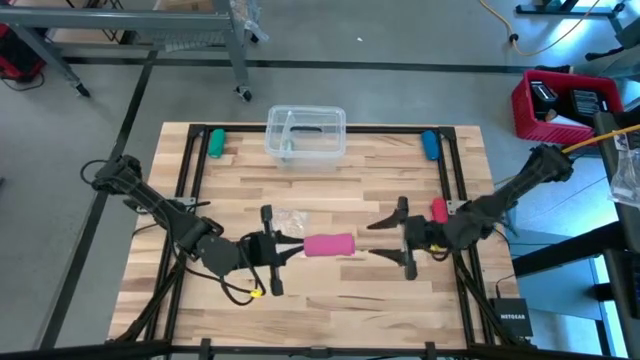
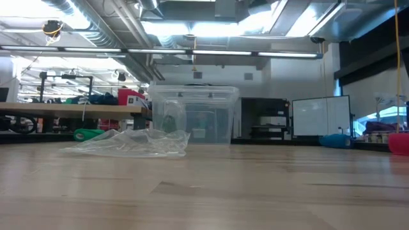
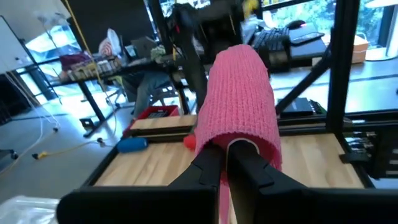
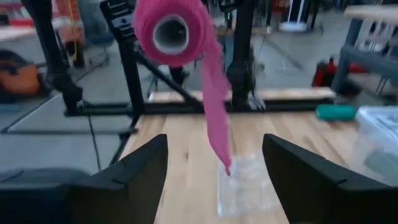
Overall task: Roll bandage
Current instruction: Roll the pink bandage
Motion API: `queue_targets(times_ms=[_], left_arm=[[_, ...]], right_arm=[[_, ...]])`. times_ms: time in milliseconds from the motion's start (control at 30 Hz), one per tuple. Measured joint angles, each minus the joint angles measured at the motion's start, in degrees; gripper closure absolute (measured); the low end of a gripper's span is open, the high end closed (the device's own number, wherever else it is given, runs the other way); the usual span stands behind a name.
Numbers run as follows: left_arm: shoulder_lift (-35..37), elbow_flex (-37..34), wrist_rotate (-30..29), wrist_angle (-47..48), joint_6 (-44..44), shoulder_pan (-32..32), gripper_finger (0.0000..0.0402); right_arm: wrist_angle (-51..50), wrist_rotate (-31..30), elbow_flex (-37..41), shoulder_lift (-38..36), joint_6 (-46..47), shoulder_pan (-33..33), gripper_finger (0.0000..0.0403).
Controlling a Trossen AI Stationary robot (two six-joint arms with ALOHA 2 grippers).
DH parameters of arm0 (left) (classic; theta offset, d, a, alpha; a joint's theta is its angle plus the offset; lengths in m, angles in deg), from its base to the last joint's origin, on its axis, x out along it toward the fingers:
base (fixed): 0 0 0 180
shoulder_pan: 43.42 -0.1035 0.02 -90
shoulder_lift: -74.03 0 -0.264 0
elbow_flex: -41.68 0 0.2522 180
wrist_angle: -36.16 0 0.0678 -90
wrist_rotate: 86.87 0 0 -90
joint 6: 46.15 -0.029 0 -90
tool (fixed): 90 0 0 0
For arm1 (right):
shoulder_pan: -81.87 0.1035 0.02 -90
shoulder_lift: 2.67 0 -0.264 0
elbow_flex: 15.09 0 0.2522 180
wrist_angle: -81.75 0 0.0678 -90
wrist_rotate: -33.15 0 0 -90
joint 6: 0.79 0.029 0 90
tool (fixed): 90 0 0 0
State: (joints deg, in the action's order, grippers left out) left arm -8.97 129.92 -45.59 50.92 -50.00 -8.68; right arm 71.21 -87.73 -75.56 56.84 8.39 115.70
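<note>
The left pincer (image 1: 283,247) grips the bandage (image 1: 329,245) roll's core, lifting it so its tail hangs toward the open right pincer (image 1: 388,245) opposite.

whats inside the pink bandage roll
The right wrist view looks into the bandage end: a pale hollow core, nothing visible inside. At the other end, the shut left end effector pokes in, its tips hidden. A loose tail hangs down.
</note>
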Motion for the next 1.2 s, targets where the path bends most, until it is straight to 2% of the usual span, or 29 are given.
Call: queue_targets(times_ms=[133,267,400,500,633,733,867,1033,1100,1200], left_arm=[[0.0,0.0,0.02,-0.29,-0.74,-0.6,0.0396],[-0.02,0.0,0.44,-0.25,-0.01,-1.55,0.0396],[-0.04,0.0,2.24,-0.14,0.4,-2.32,0.0396],[-0.04,0.0,2.31,0.02,0.4,-2.31,0.0396],[-0.07,0.0,2.48,0.0,0.15,-2.27,0.0396],[-0.07,0.0,2.48,-0.04,0.35,-2.16,0.0396],[-0.11,-0.02,5.02,-0.57,0.41,-2.16,0.0396],[-0.11,-0.02,8.23,-1.07,1.46,-2.1,0.0396],[-0.11,-0.02,9.38,-1.11,1.91,-2.12,0.0396],[-0.11,-0.02,10.16,-1.25,2.54,-2.12,0.0396]], right_arm=[[15.42,-0.4,5.98,1.89,-6.25,-0.68,0.0139],[21.49,0.64,6.19,5.24,-10.66,-2.34,0.0139],[22.28,1.09,4.56,7.76,-15.37,-4.45,0.0139],[22.47,4.4,2.53,9.03,-15.49,-5.73,0.0139],[22.1,5.69,0.59,10.51,-15.78,-7.48,0.0139],[22.3,10.09,-0.23,11.48,-16.48,-8.88,0.015],[22.16,10.87,-1.04,12.28,-20.16,-9.19,0.0214],[24.01,9.08,-1.06,12.23,-29.25,-9.09,0.0368],[23.77,9.43,-1.39,12.11,-32.68,-9.09,0.0388],[23.66,9.47,-3.02,12.07,-37.35,-9.09,0.038]])
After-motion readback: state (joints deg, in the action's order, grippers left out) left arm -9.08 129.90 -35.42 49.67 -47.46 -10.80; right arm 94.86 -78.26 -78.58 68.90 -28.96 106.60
